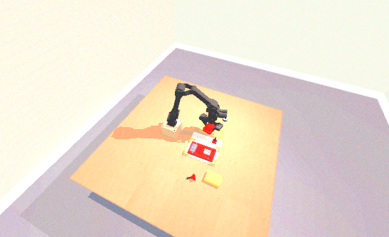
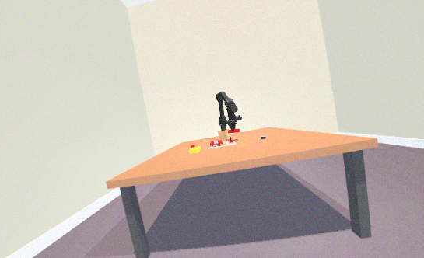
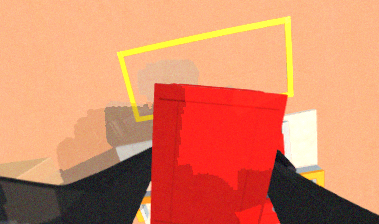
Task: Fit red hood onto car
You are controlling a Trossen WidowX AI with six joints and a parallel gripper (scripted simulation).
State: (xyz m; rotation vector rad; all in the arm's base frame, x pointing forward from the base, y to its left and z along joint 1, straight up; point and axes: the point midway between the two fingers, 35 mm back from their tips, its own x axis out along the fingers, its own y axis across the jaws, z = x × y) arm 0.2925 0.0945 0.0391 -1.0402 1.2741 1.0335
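Observation:
The red hood [image 1: 208, 128] [image 2: 234, 130] [image 3: 220, 132] is off the table, its flat roof facing the wrist camera. My gripper [image 1: 210, 125] [image 3: 209, 159] is shut on it, with one dark finger at each side. The white jig [image 1: 197, 135] with yellow corners holds the red chassis [image 1: 198, 153] [image 2: 215, 144]; the hood is beyond it, toward the arm side, not over the chassis deck. A grey patch and a white patch show on the chassis; which is the engine block is unclear. The pegs and the hood's corner holes cannot be made out.
A yellow outline [image 3: 291, 60] lies on the table beyond the hood. A small red and black piece [image 1: 215, 140] stands at the jig's arm-side edge. A yellow block [image 1: 213, 178] [image 2: 194, 149] and another red and black piece [image 1: 193, 177] lie on the side of the jig away from the arm. A small dark object [image 2: 263, 137] lies apart.

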